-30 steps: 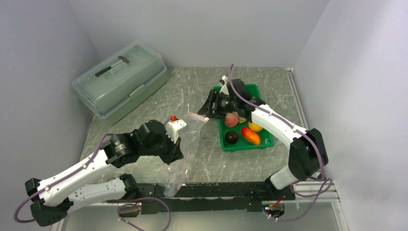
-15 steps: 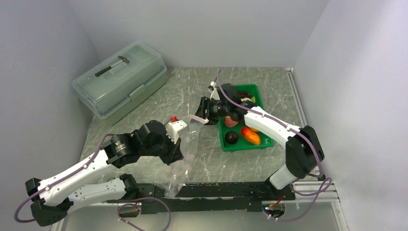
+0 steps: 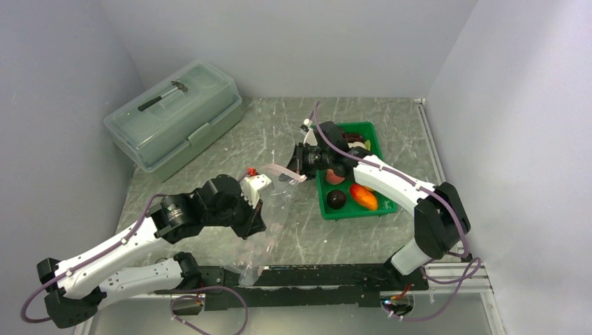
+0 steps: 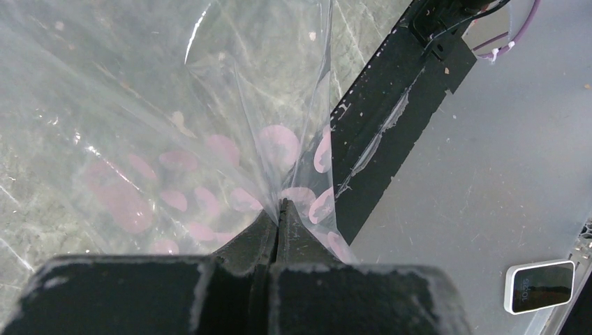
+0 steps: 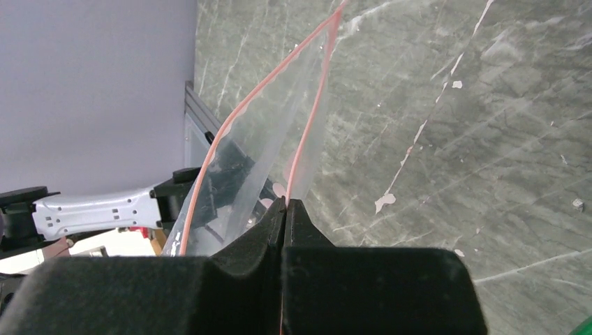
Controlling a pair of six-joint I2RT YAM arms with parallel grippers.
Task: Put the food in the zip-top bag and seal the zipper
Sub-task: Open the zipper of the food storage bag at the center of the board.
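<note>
The clear zip-top bag (image 3: 274,209) hangs between my two grippers, its mouth toward the tray. My left gripper (image 3: 258,213) is shut on the bag's side; in the left wrist view the plastic (image 4: 209,125) with pink prints fans out from the pinched jaws (image 4: 281,204). My right gripper (image 3: 300,164) is shut on the pink zipper (image 3: 283,171) edge; the strip (image 5: 311,115) runs out of its closed tips (image 5: 286,201). The food lies in the green tray (image 3: 349,213): a peach (image 3: 336,177), a dark plum (image 3: 336,199), a red-orange pepper (image 3: 363,197) and dark grapes (image 3: 352,136).
A large translucent lidded box (image 3: 174,115) stands at the back left. The black mounting rail (image 3: 314,276) runs along the near edge, close under the bag's lower end. Grey walls close in both sides and the back.
My right gripper moved left from over the tray to the bag's mouth and shut on the zipper edge. The left arm kept its hold.
</note>
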